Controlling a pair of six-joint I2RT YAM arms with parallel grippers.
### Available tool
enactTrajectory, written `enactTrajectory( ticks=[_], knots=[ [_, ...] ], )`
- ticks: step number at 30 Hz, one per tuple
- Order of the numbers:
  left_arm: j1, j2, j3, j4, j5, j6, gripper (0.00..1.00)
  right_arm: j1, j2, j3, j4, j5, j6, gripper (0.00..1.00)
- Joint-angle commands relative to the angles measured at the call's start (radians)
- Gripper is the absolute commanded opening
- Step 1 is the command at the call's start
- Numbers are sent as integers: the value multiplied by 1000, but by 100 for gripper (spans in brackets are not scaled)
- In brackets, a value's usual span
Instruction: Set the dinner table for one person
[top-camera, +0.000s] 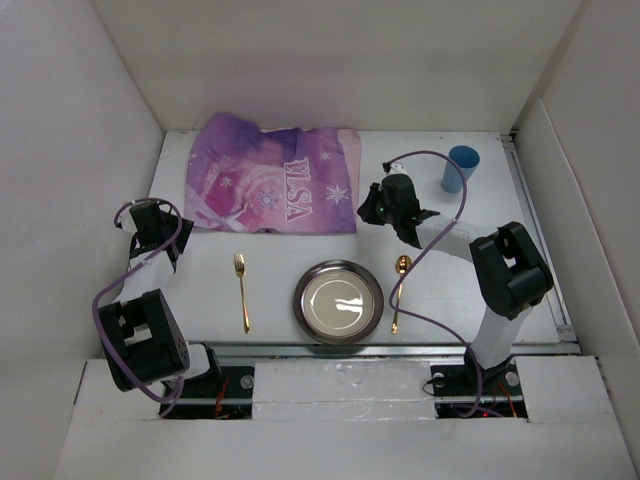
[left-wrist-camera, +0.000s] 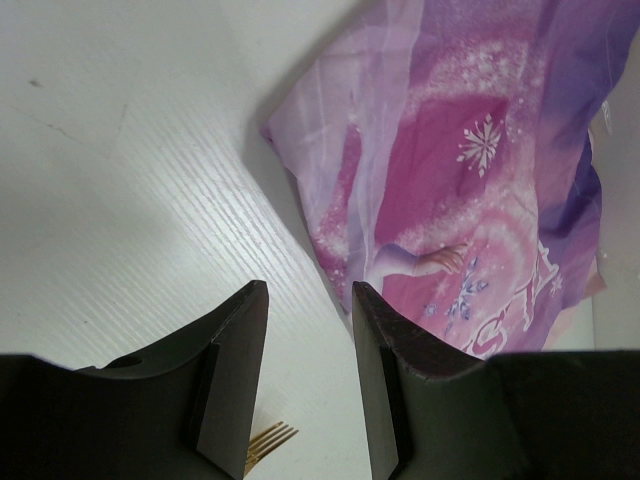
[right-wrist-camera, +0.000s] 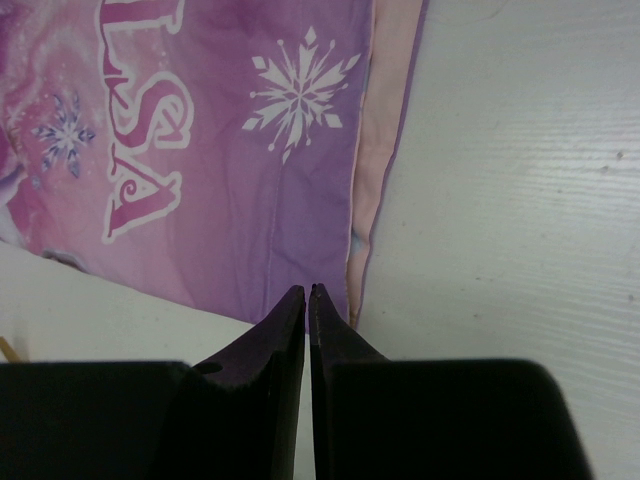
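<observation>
Dinner table (top-camera: 275, 255) fills the middle of the top view as a plain white surface boxed in by white walls. A round silver plate (top-camera: 339, 301) sits low in the centre of the frame. A gold fork (top-camera: 242, 290) lies to the plate's left, apart from it. A gold spoon (top-camera: 398, 290) lies just beside its right rim, partly crossed by a purple cable. A rumpled purple cloth (top-camera: 275, 185) printed "ELSA" lies in the upper middle, and a blue cup (top-camera: 460, 168) stands at the upper right. The left gripper (top-camera: 155, 228) hangs at the left of the frame, near the cloth's lower left corner. The right gripper (top-camera: 372, 210) hangs right of centre, close to the cloth's lower right corner. This view does not show how either pair of jaws stands.

In the left wrist view, the left gripper (left-wrist-camera: 309, 290) has its jaws spread apart over the bare dinner table (left-wrist-camera: 130, 200). The cloth (left-wrist-camera: 480, 180) fills the upper right, and the fork (left-wrist-camera: 270, 440) shows only its tines at the bottom edge.

In the right wrist view, the right gripper (right-wrist-camera: 307, 292) has its fingers pressed together with only a thin slit between them. Its tips point at the cloth's (right-wrist-camera: 220, 150) lower edge, near the corner. White table (right-wrist-camera: 520, 200) fills the right side.
</observation>
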Motion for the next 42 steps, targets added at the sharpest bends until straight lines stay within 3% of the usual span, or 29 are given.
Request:
enactTrajectory(
  ticks=[1,3,6,7,10,14,21,25,26,27,28,30,33,34,35,37,41,42],
  knots=[
    [38,16,-41,12,6,-79,36,7,-24,-60,116,-59,17,6],
    [87,67,-65,56,36,-135,37,7,-28,-80,121,-61,17,7],
    [113,120,-140,236,152,-221,45,7,-40,-105,115,-59,6,27],
    [113,133,-164,282,170,-240,52,7,-44,-111,122,-55,3,40],
    [113,182,-171,386,182,-290,53,7,-36,-125,127,-55,11,55],
    [94,251,-122,452,202,-292,55,-3,10,-94,115,-81,29,60],
    [49,354,-79,488,177,-323,52,-4,88,-45,103,-164,43,51],
    [49,386,-40,488,164,-312,42,-3,142,19,75,-173,43,49],
    [49,391,-26,453,159,-310,35,-14,156,35,76,-185,46,43],
    [49,404,-8,427,145,-319,10,-23,182,46,84,-214,44,26],
    [38,414,44,388,142,-316,0,-42,188,56,96,-226,46,17],
    [38,432,72,452,218,-228,0,-62,185,55,188,-268,69,0],
    [-3,357,124,477,239,-221,0,-102,141,82,170,-259,52,0],
    [-23,334,220,434,213,-162,0,-112,103,92,131,-245,37,0],
    [-78,323,289,293,128,-114,0,-134,81,98,110,-230,12,0],
    [-148,308,494,165,38,43,0,-158,27,86,81,-196,-9,0],
    [-363,343,723,-119,-199,241,0,-192,-100,9,80,-157,-37,0],
    [-427,361,737,-153,-286,263,10,-192,-112,-3,72,-142,-40,0]
  ],
)
